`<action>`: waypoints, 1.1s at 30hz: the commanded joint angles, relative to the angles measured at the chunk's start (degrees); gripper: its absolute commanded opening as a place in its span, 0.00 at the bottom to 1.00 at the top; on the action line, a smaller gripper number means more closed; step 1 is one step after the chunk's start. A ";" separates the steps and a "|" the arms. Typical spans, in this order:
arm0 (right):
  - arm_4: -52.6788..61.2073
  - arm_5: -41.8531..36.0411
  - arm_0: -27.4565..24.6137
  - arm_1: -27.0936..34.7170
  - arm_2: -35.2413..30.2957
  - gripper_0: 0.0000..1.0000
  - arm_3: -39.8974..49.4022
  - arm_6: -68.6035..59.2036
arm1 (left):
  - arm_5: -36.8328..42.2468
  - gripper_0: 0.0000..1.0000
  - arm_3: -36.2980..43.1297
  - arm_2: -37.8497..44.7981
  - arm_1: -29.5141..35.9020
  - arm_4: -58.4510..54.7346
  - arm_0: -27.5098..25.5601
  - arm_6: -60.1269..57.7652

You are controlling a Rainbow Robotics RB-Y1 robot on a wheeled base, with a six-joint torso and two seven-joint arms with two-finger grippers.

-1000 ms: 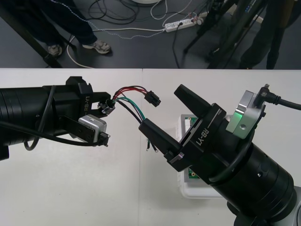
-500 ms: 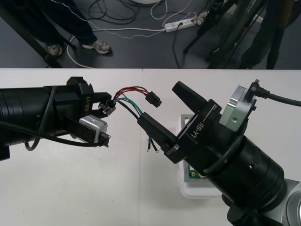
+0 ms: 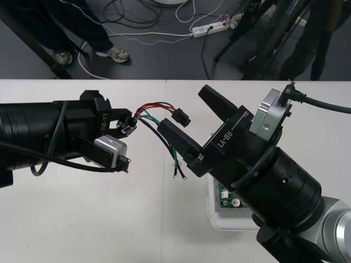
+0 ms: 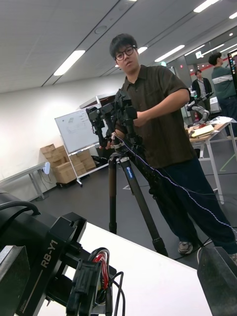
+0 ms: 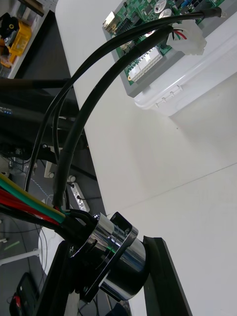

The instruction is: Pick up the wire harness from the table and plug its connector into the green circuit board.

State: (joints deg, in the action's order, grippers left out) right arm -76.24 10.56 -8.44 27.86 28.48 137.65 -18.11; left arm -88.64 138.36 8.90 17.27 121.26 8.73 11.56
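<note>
Clamping socket (image 3: 129, 125), left gripper (image 3: 124, 127), right gripper (image 3: 183, 109) splayed

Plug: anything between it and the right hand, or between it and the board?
Nothing stands between the harness plug and the open right hand. That hand and its arm hang over the board, covering most of it.

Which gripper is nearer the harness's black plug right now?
Right. The right gripper stands open around the plug; the left gripper grips the socket at the wires' other end.
</note>
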 commanded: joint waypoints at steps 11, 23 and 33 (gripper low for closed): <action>-0.40 -0.63 0.52 0.00 1.31 1.00 0.78 -1.67 | 1.98 0.00 2.00 -1.16 1.37 0.21 -1.00 2.77; -0.40 -0.63 -0.79 0.62 1.58 0.69 0.78 -1.40 | 1.98 0.00 1.91 -1.16 1.28 0.21 -1.09 2.85; -0.49 -0.63 -1.14 1.23 1.75 0.00 0.78 -1.31 | 2.07 0.00 2.00 -1.16 1.28 0.21 -1.09 2.94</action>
State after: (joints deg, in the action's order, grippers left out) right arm -76.24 10.41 -8.51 27.94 29.15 137.51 -18.11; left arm -88.63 138.36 8.89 17.27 121.26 8.73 11.56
